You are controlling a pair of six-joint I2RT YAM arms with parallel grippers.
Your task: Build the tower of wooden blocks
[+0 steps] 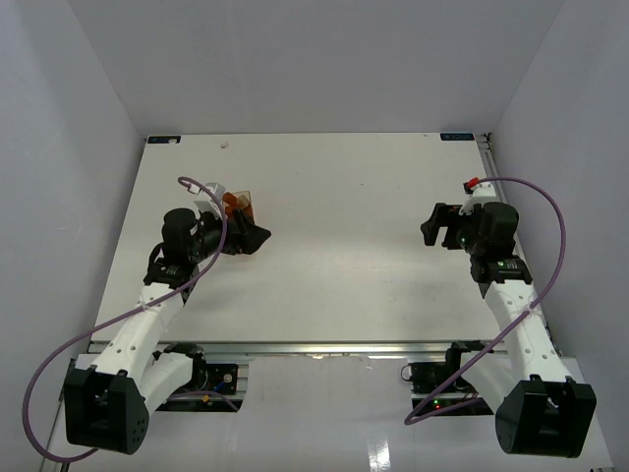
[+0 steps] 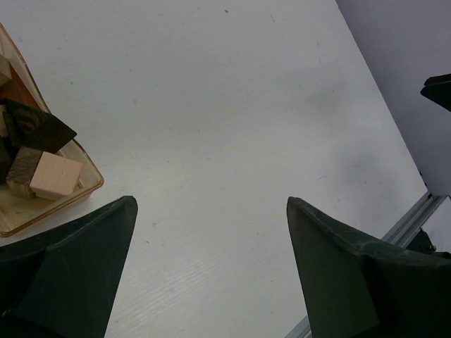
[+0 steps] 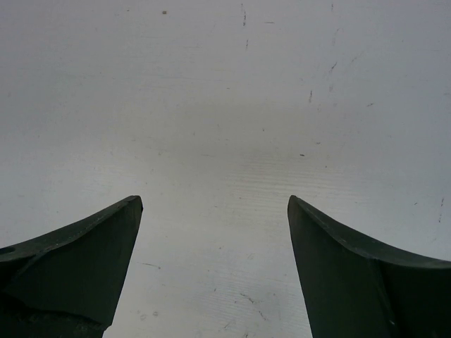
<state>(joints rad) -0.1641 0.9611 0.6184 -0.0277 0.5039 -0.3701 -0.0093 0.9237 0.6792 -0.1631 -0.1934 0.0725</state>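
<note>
Left wrist view: wood blocks (image 2: 49, 176) lie in tray (image 2: 62, 207)

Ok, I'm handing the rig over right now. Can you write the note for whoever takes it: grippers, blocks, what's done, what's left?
Left gripper: open, empty, hanging just beside the tray.
Right gripper: open, empty, over the bare table on the right side.
Wood blocks: lying loose in the tan tray on the table's left half; tan and dark pieces are visible.
Done: nothing is stacked, and no block is out of the tray.
Left: pick the blocks out and build the tower on the open table.
</note>
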